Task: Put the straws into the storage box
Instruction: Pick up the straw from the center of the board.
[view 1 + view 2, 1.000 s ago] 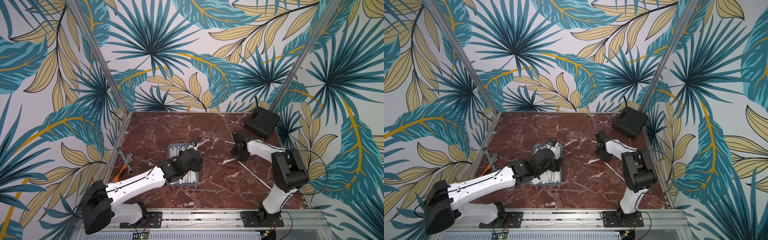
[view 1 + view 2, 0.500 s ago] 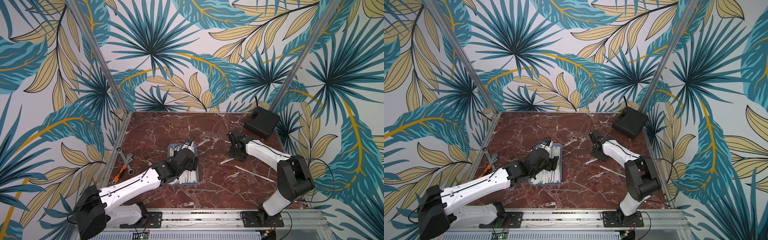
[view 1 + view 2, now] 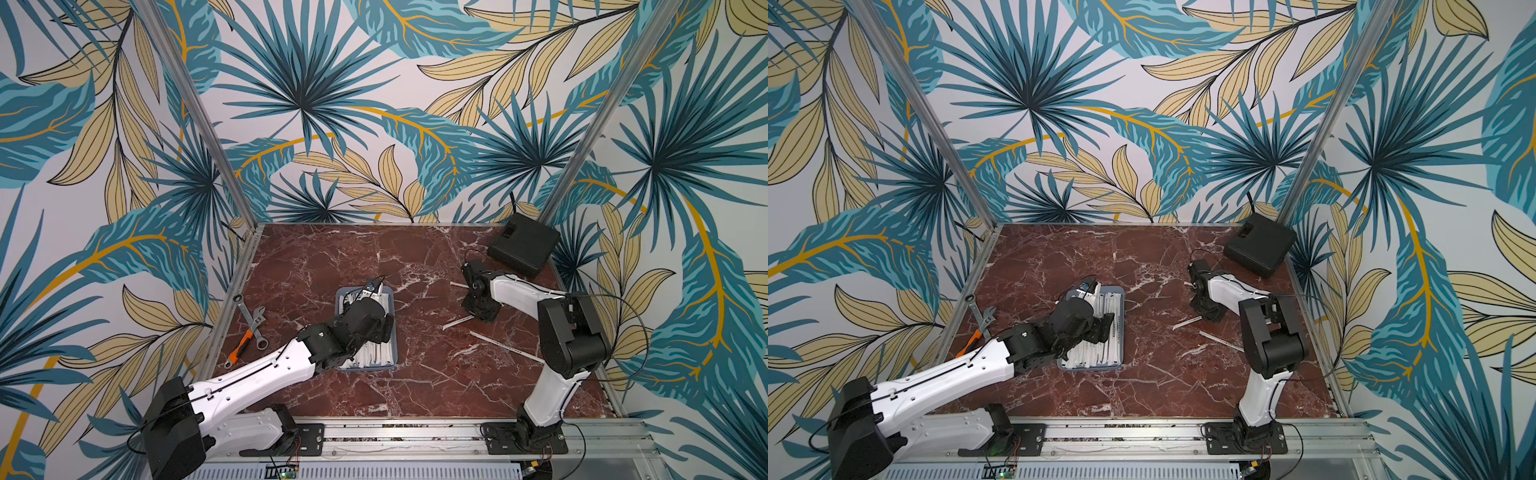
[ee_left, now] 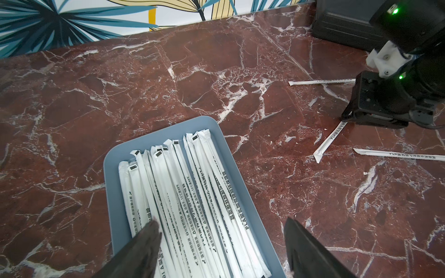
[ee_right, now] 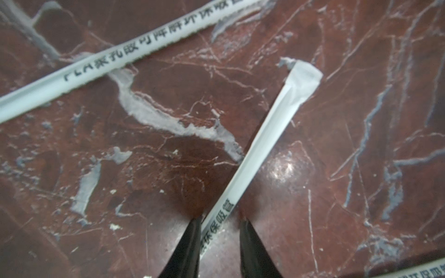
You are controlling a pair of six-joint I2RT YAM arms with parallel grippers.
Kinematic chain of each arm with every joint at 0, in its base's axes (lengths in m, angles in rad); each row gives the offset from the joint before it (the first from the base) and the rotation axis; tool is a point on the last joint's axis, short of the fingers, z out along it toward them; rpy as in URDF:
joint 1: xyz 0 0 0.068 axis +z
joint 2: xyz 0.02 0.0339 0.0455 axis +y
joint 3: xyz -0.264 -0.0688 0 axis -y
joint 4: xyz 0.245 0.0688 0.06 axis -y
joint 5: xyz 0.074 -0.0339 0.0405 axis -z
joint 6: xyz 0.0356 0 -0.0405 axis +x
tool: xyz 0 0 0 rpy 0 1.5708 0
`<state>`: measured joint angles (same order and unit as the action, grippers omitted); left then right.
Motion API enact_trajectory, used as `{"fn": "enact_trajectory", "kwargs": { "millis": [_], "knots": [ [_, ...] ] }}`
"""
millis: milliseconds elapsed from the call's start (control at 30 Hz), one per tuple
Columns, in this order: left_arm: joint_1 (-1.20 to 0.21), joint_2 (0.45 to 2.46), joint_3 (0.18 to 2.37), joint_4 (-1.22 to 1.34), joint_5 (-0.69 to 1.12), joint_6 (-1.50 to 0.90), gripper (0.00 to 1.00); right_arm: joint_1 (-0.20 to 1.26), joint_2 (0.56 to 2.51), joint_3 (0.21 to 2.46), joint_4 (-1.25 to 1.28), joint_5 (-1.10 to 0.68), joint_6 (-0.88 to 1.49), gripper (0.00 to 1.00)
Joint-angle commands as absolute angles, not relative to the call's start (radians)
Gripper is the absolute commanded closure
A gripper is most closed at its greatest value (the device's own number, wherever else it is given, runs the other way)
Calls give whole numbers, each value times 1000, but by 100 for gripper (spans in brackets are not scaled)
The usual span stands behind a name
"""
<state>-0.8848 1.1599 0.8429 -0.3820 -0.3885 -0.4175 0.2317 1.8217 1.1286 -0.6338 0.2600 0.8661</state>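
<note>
The storage box is a shallow grey-blue tray, seen mid-table in both top views. Several white-wrapped straws lie side by side in it. My left gripper hangs open over the box's near end with nothing between its fingers. One finger is over the straws, the other over the table beside the rim. Three loose straws lie on the marble at the right. My right gripper stands tips-down on the table astride one straw. Its jaws are narrowly open, and the straw lies against one finger.
A black box with a cable sits at the back right corner, just behind the right arm. Metal wrenches and an orange-handled tool lie by the left wall. Patterned walls close in three sides of the table.
My right arm has swung and lowered its gripper onto the table, and its jaws have narrowed round a loose straw. The left arm has shifted slightly over the box.
</note>
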Motion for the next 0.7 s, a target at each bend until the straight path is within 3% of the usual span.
{"fn": "enact_trajectory", "kwargs": {
  "millis": [0,300,500,667],
  "knots": [
    [-871,1141,815,-386,-408,-421,15,235,1812,1104,-620,230,866,82],
    [-801,1067,798,-449,-454,-444,15,372,1723,1089,-605,187,869,97],
    [-722,1011,795,-550,-498,-509,15,623,1690,1227,-628,169,896,98],
    [-661,966,771,-579,-481,-544,15,836,1831,1468,-652,167,853,99]
  ]
}}
